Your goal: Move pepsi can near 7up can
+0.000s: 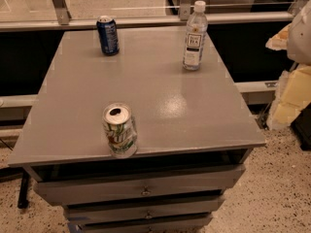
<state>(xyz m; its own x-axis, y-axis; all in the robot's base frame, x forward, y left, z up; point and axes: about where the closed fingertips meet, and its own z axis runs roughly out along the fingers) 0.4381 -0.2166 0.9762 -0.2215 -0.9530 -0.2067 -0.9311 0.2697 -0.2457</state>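
Note:
The pepsi can (108,35), dark blue with a silver top, stands upright at the far left of the grey table top (160,101). The 7up can (119,130), white with green markings and an open silver top, stands upright at the table's front edge, left of centre. The two cans are far apart, nearly the table's full depth. My gripper (290,76) shows as pale white and yellowish parts at the right edge of the view, beyond the table's right side and away from both cans. It holds nothing that I can see.
A clear bottle with a white cap and label (195,36) stands upright at the far right of the table. Grey drawers (146,191) sit under the table top. A glass partition with a metal rail (146,21) runs behind the table. The floor is speckled (286,188).

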